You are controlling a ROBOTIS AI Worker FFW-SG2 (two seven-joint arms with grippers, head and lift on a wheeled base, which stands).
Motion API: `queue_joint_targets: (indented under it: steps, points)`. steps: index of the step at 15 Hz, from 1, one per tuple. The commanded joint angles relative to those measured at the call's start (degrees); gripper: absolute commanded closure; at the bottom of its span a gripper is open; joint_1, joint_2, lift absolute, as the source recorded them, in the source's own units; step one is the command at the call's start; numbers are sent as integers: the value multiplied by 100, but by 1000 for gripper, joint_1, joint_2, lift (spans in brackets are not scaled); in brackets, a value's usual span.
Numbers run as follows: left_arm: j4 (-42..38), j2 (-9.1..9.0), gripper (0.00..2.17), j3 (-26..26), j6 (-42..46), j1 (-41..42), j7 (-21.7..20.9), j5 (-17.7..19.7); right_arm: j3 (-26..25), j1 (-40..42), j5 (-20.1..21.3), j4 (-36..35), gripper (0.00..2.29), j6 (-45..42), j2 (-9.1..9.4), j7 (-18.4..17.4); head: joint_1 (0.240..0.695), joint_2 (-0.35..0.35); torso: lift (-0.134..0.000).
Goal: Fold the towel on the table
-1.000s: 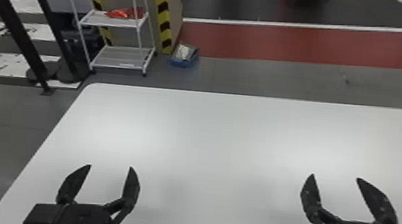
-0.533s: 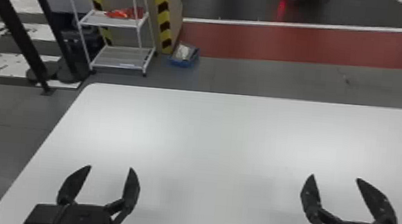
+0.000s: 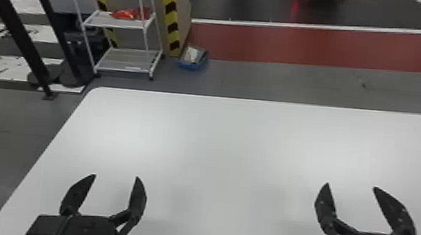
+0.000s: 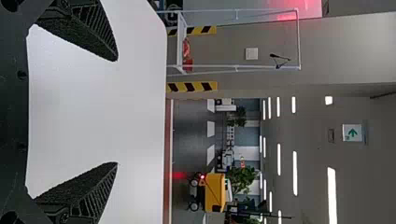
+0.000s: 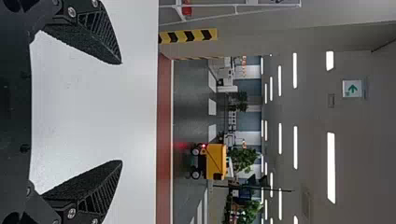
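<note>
1 left claw (image 3: pixel 116 177) and 1 right claw (image 3: pixel 351 186) (spread) hang over the table (image 3: pixel 226 138).

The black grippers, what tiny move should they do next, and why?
Probably just wait, ready for a towel: the left gripper and right gripper both have fingers spread wide, with white table showing between them, so neither is pinching cloth.

The table (image 3: pixel 225 142) is white, the floor strip (image 3: pixel 299 45) red.
</note>
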State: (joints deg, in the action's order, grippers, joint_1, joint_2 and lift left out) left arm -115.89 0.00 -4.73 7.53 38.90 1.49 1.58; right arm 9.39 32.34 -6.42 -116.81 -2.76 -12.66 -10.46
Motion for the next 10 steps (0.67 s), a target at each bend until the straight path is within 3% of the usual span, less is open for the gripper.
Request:
queue_joint_targets:
  steps: [1, 10]
  points:
    - [-4, -15, 80, 7, 7, 3, 0, 0, -8, 0, 0, 0, 130, 9, 0, 0, 695, 118, -119]
    - [14, -15, 80, -2, 7, 3, 0, 0, -8, 9, 0, -9, 130, 9, 9, 0, 695, 117, -119]
